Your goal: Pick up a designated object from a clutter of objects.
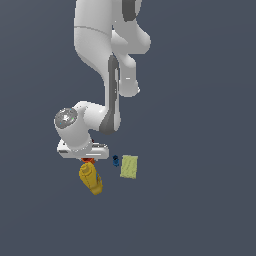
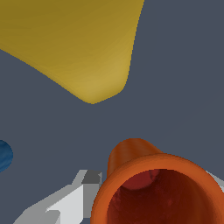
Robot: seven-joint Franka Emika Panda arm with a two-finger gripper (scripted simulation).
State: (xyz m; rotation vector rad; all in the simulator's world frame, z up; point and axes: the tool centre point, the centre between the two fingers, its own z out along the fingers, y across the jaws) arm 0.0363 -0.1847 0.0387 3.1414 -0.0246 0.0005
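Observation:
The small orange-red cup (image 2: pixel 131 153) stands upright between my two fingers; its hollow top fills the near part of the wrist view. One grey finger (image 2: pixel 74 197) lies against its side, and the other finger (image 2: pixel 216 178) shows at the opposite side. My gripper (image 2: pixel 153 175) looks shut on the cup. In the exterior view only a sliver of the cup (image 1: pixel 87 160) shows under my hand (image 1: pixel 82 149). The yellow bottle (image 1: pixel 91 179) lies right beside it and also shows in the wrist view (image 2: pixel 74 43). The dark maroon lump is not clearly seen.
A tiny blue piece (image 1: pixel 116 160) lies toward the exterior view's right of my hand, and it shows at the edge of the wrist view (image 2: pixel 3 155). A pale green flat rectangle (image 1: pixel 129 166) lies just past it. The floor is plain dark grey.

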